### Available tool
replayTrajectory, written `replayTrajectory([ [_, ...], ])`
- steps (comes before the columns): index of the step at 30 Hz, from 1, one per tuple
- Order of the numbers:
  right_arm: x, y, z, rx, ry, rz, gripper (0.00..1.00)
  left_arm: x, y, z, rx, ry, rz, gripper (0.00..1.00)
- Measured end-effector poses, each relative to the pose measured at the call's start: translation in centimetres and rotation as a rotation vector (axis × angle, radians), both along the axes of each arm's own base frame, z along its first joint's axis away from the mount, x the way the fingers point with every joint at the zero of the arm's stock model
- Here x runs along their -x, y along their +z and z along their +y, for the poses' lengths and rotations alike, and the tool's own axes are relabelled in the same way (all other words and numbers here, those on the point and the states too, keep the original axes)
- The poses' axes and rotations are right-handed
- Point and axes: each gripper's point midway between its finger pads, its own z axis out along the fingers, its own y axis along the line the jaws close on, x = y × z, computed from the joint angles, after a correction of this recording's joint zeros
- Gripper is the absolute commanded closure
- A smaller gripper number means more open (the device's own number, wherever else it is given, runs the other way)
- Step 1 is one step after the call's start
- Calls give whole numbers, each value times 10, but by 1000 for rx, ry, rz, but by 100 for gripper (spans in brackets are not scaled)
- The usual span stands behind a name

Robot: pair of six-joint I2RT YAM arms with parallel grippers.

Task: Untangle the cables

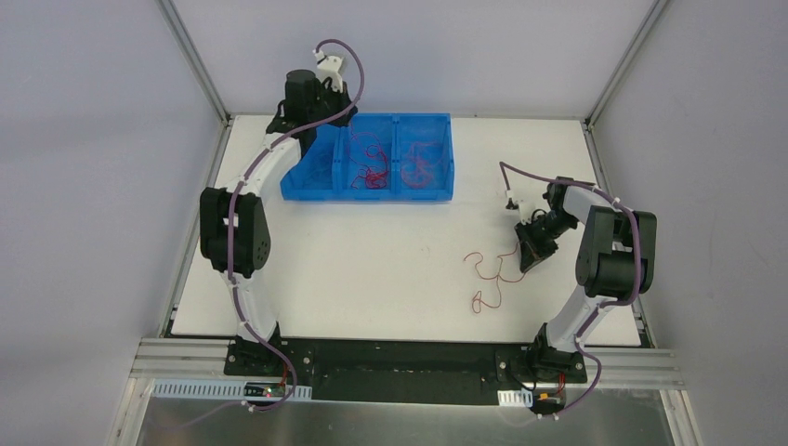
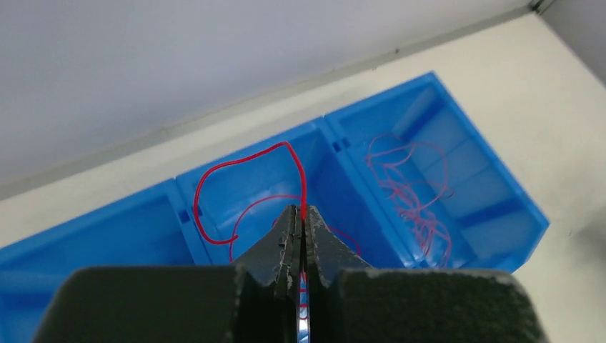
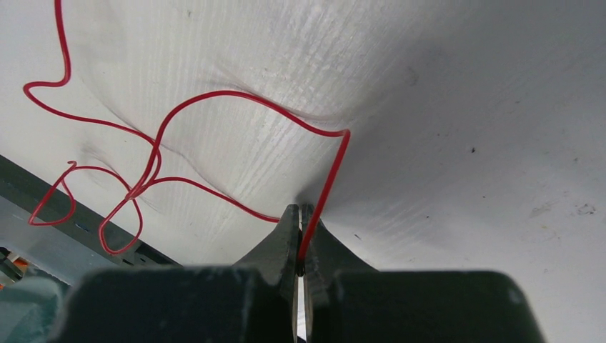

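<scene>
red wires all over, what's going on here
Two robot arms are mid-untangling. The left gripper is shut on a red cable over the middle compartment of the blue bin. The right gripper pinches a second red cable that loops across the table. Other cables lie in the bin.

Strands lost overhead
I cannot separate the cables (image 1: 372, 167) in the bin (image 1: 372, 194); one red cable (image 3: 331, 179) exits my right wrist view's top.
</scene>
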Motion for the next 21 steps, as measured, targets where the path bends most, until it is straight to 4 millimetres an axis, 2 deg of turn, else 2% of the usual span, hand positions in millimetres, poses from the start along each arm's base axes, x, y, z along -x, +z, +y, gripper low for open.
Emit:
replayTrajectory([
  [5,1,3,8,-41,-22,11,100,8,-67,-9,-80,-64,162,100],
  [7,2,8,14,-74,-39,19,100,16,-92,-14,-94,-92,239,87],
  [10,-1,21,24,-125,-63,7,100,30,-108,-20,-101,-129,316,49],
  [12,-6,32,31,-160,-72,-17,100,33,-101,-24,-98,-149,325,27],
  [16,-14,60,49,-238,-81,-82,100,28,-62,-27,-84,-160,278,5],
  [17,-15,69,56,-262,-80,-99,100,29,-53,-26,-82,-158,264,1],
  [21,-16,108,84,-363,-59,-178,100,47,-14,-12,-53,-160,233,1],
])
